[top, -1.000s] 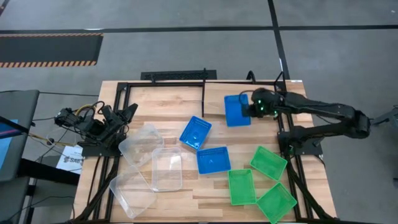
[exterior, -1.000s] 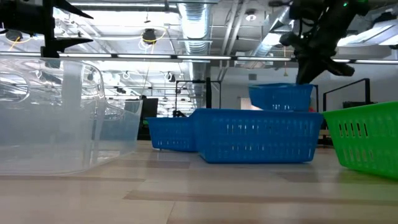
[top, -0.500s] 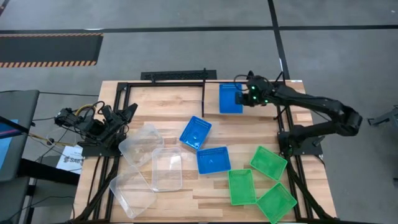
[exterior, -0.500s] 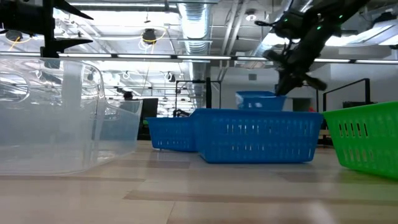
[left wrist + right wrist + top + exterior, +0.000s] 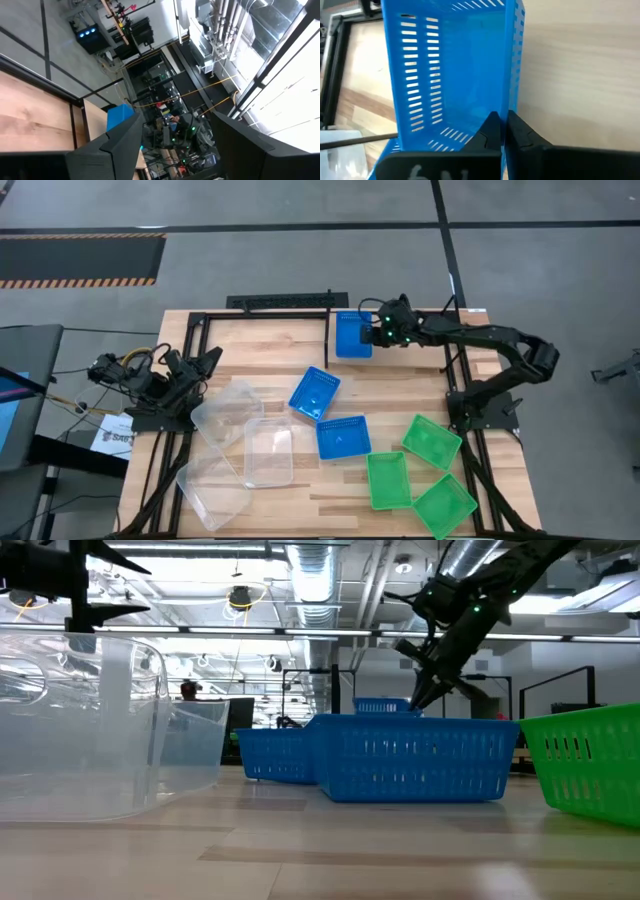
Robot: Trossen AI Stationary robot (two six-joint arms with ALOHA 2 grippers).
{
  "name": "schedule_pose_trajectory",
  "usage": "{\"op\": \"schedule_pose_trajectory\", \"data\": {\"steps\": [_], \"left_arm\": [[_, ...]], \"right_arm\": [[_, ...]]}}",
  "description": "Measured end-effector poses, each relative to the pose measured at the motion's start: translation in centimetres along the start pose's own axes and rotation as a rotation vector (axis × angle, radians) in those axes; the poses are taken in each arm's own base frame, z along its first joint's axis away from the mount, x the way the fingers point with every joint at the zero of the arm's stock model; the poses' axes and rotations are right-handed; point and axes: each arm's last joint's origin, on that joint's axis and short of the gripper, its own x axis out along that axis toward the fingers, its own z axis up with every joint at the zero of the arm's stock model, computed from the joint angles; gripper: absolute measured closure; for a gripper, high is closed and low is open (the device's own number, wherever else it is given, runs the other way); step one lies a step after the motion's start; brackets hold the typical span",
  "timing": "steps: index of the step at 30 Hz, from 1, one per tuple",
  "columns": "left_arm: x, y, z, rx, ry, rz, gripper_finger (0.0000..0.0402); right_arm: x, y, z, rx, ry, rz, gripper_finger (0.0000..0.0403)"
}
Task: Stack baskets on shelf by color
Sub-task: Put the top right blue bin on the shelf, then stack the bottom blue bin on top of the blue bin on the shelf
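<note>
My right gripper (image 5: 372, 335) is shut on a blue basket (image 5: 352, 335) over the shelf (image 5: 405, 365), a wood panel inside black rails at the table's far right. In the low view this basket (image 5: 380, 705) peeks over a nearer blue basket (image 5: 415, 755), which hides its underside. Two more blue baskets (image 5: 315, 392) (image 5: 343, 436) rest on their bottoms mid-table. Three green baskets (image 5: 431, 441) lie near right and three clear ones (image 5: 268, 450) near left. My left gripper (image 5: 205, 360) waits open at the left edge. My right gripper has one finger inside the blue basket and one finger (image 5: 520, 132) outside, pinching the rim of a slotted side wall (image 5: 512, 100) near a corner. The fingers slant down from the table's right side. I cannot tell whether the basket's bottom touches the shelf.
A black rail (image 5: 328, 340) stands just left of the held basket. Black frame rails (image 5: 460, 395) run along the table's right side under my right arm. Bare planks (image 5: 260, 345) lie between the clear baskets and the far edge.
My right gripper, still shut on the blue basket, has gone toward the table's far edge and leftward while sinking, up to the black rail. The basket has come along with it and now shows lower in the low view.
</note>
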Motion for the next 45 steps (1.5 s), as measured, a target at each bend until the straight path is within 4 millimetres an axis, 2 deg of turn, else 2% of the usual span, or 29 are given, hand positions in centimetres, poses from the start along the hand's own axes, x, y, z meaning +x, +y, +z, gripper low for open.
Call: {"op": "schedule_pose_trajectory", "data": {"steps": [8,18,32,41,45], "left_arm": [[0.0,0.0,0.0,0.000,-0.001,0.002,0.0178],[0.0,0.0,0.0,0.001,0.000,0.002,0.0178],[0.0,0.0,0.0,0.008,0.002,0.002,0.0178],[0.0,0.0,-0.1,0.008,0.020,-0.016,0.0178],[0.0,0.0,-0.1,0.008,0.020,-0.016,0.0178]], "right_arm": [[1.2,1.0,0.8,-0.025,0.000,-0.006,0.0383],[1.6,0.7,0.7,-0.020,-0.002,-0.063,0.0371],[1.5,1.1,0.2,-0.055,0.003,-0.057,0.0274],[-1.4,1.7,0.4,-0.098,-0.011,0.008,0.0237],[-3.2,2.4,-1.2,-0.236,0.095,0.075,0.0235]]}}
